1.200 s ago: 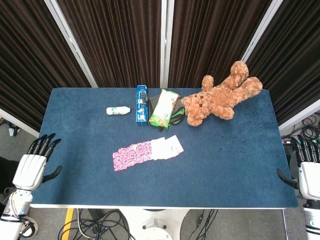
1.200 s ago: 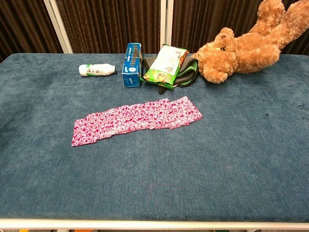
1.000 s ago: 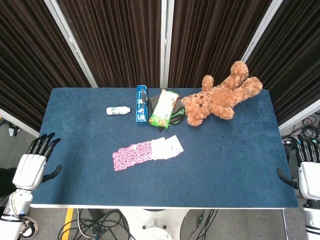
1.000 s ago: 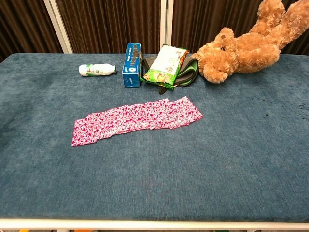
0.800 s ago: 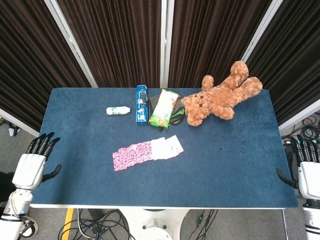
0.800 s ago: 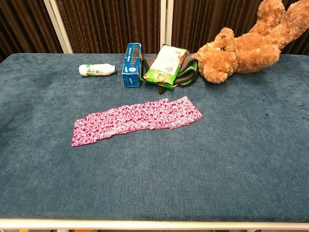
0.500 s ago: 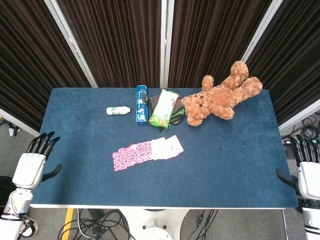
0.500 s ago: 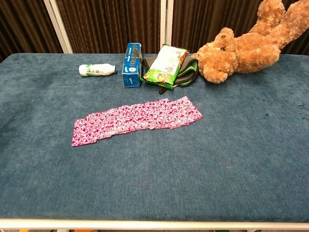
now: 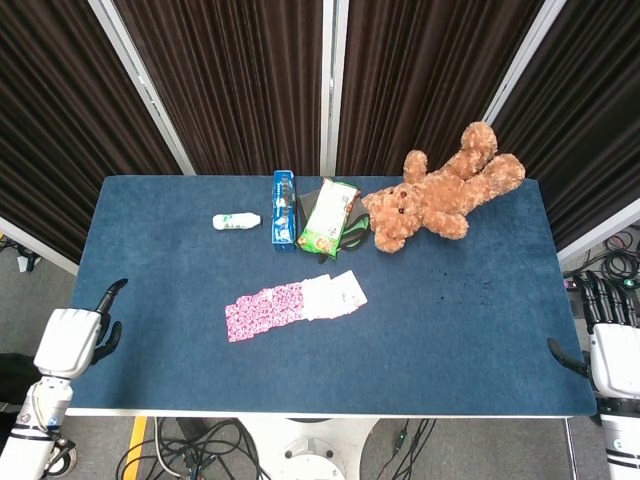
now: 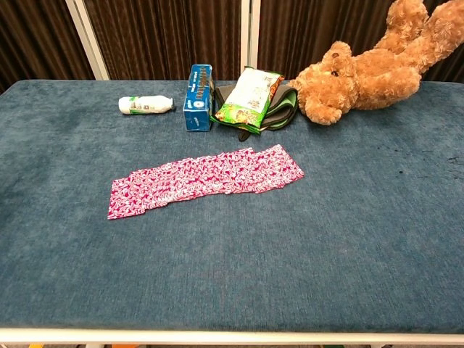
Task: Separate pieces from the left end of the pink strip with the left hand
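Observation:
The pink patterned strip lies flat near the middle of the blue table, running left to right. In the chest view the strip is pink all along, and its left end lies nearest the table's left side. My left hand hangs off the table's left edge, well away from the strip. It holds nothing, and one finger points toward the table. My right hand waits beyond the right edge with its fingers apart and nothing in it. The chest view shows neither hand.
Along the back of the table lie a small white bottle, a blue box, a green snack packet on a dark cloth, and a brown teddy bear. Dark curtains hang behind the table.
My left hand has turned at the wrist and edged slightly toward the table; its fingers have curled in, with one left pointing out. The right hand and the strip have hardly moved.

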